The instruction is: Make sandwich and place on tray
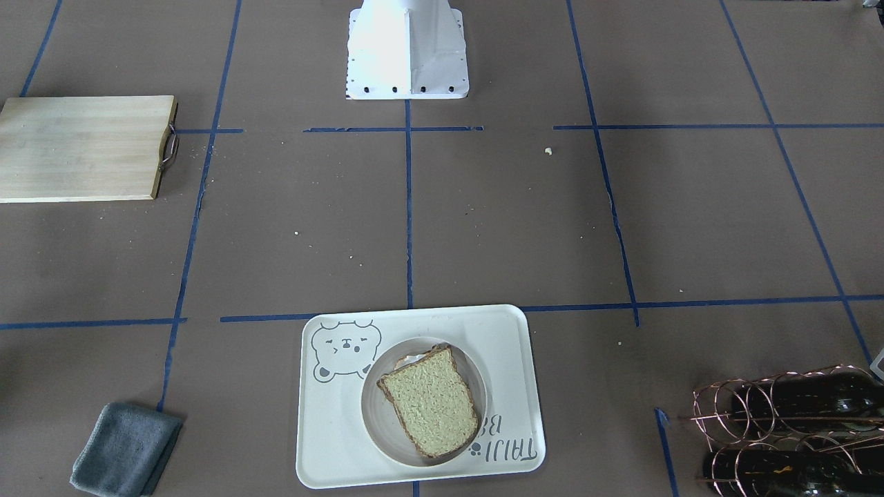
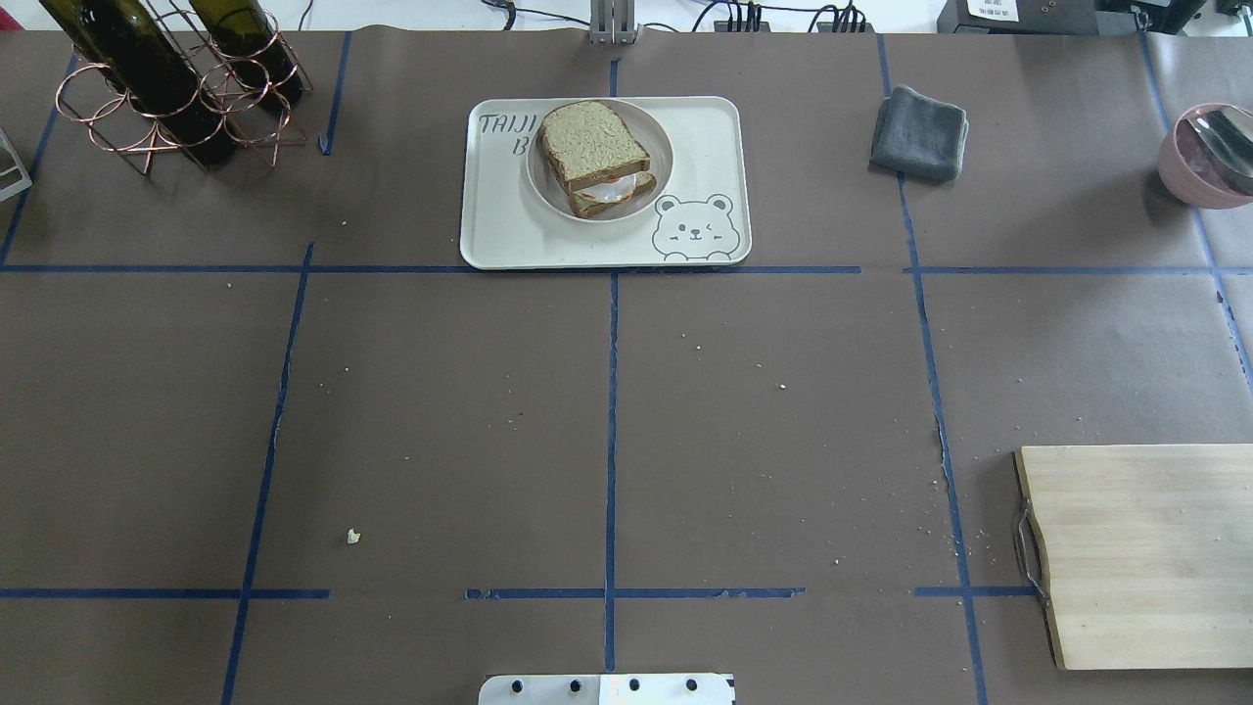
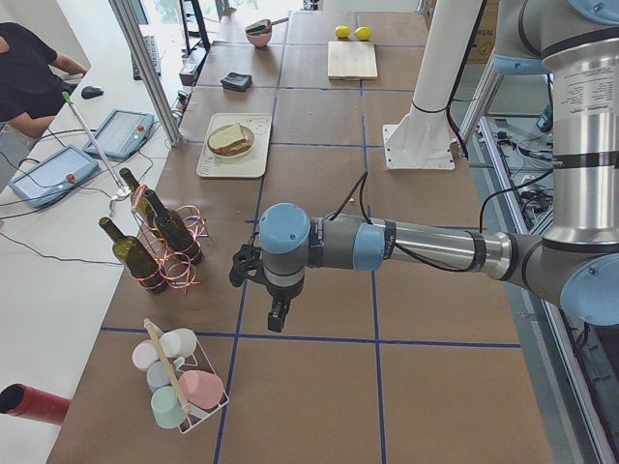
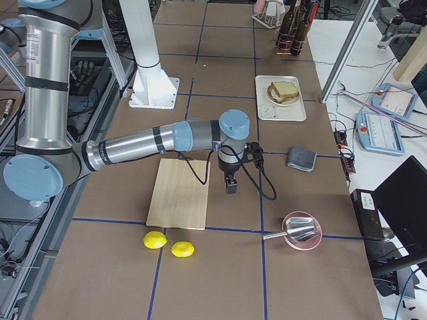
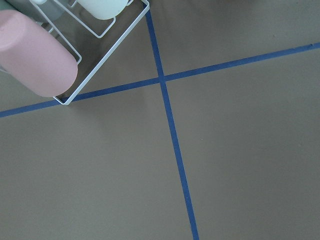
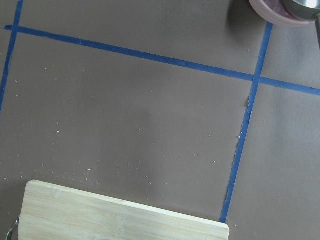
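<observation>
The sandwich (image 2: 594, 147) lies on a small round white plate (image 2: 661, 147) on the cream bear tray (image 2: 489, 225). Its top slice of bread covers a white egg with an orange yolk (image 2: 615, 188) and a lower slice. The front view shows the sandwich (image 1: 429, 400) on the tray (image 1: 511, 345) too. My left gripper (image 3: 276, 315) hangs over bare table near the bottle rack, far from the tray. My right gripper (image 4: 230, 186) hangs beside the cutting board. I cannot tell whether either is open or shut. Neither wrist view shows fingers.
A wooden cutting board (image 2: 1145, 558) lies near right. A grey cloth (image 2: 920, 132) lies right of the tray. A copper rack of wine bottles (image 2: 176, 88) stands far left. A pink bowl with a spoon (image 2: 1209, 152), two lemons (image 4: 170, 245) and a cup rack (image 3: 179, 382) stand at the ends.
</observation>
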